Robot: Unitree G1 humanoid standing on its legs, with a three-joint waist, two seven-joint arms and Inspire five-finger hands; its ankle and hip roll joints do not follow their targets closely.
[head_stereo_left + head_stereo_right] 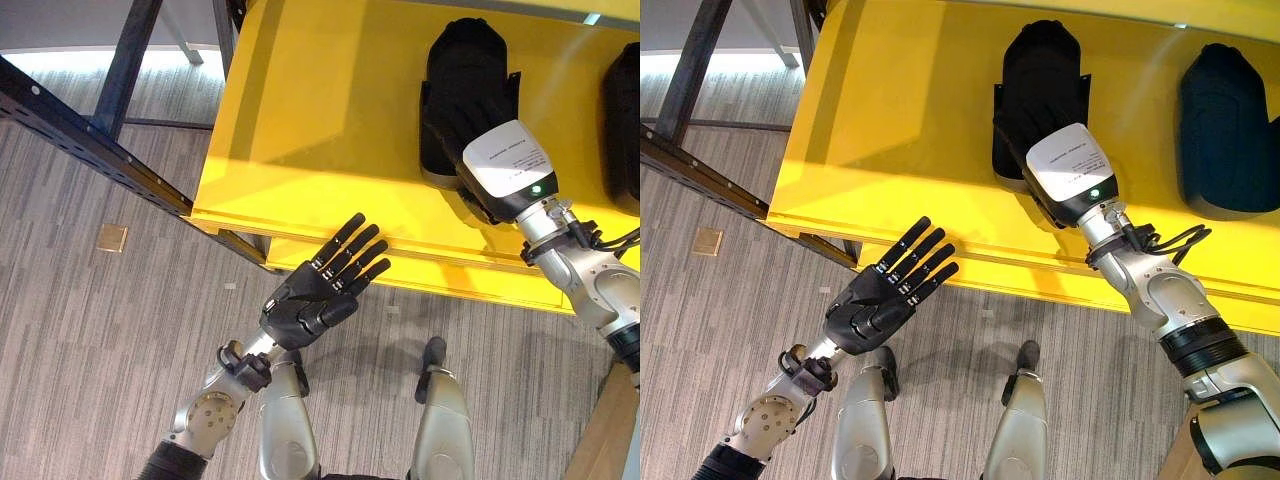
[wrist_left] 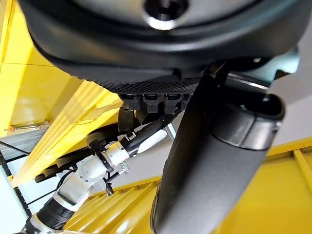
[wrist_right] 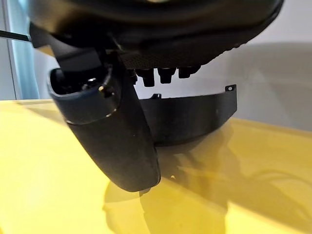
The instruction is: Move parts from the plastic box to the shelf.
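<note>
- Two black parts on the yellow shelf (image 1: 300, 130): one under the right hand (image 1: 1040, 140), a second part (image 1: 1228, 130) well apart, toward the robot's right.
- Right hand reaching over the shelf's front edge and held just above the nearer black part (image 1: 462, 70) — white cover of the wrist facing up in the head views.
- Right fingers (image 3: 165, 73) seen as short tips above the curved black edge of that part in the right wrist view; thumb lying alongside and down toward the yellow surface.
- Left hand (image 1: 318, 290) held in the air in front of the shelf's front lip, palm side up, above the grey floor (image 1: 100, 340).
- Left fingers (image 1: 350, 252) straight and close together, pointing toward the shelf, holding nothing.
- Dark metal frame rail (image 1: 90, 150) running diagonally beside the shelf on the robot's left.
- Small tan square (image 1: 112, 237) lying on the floor, apart from the rail.
</note>
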